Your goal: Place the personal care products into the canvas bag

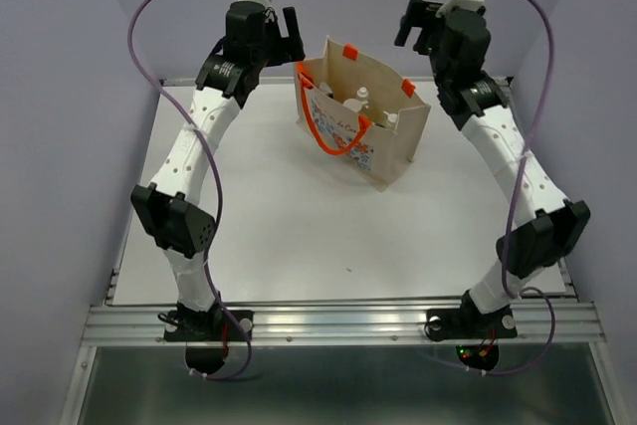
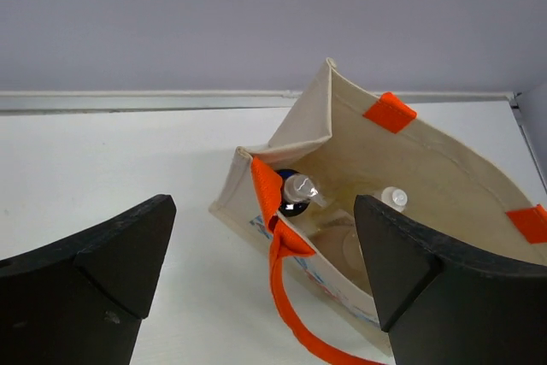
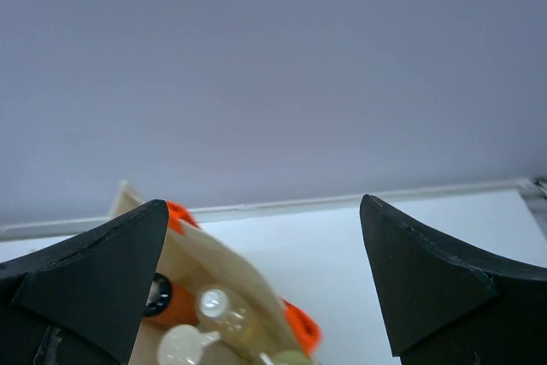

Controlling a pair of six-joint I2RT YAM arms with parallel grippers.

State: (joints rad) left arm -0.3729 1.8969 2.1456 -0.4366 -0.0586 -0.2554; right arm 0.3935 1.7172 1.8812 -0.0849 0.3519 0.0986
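At left, the left gripper (image 1: pixel 287 35) is held raised beside the bag (image 1: pixel 398 151), jaws spread wide and nothing carried. At centre, toward the far edge of the table (image 1: pixel 279 236), the bag is stood upright, with bottles (image 1: pixel 360 99) seen inside, caps showing. At right, the right gripper (image 1: pixel 410 22) is likewise held high, jaws apart and empty. The packing is judged near done. Any withdrawal is best made upward, kept clear of the orange handles (image 1: pixel 333 136) so the bag is not tipped.
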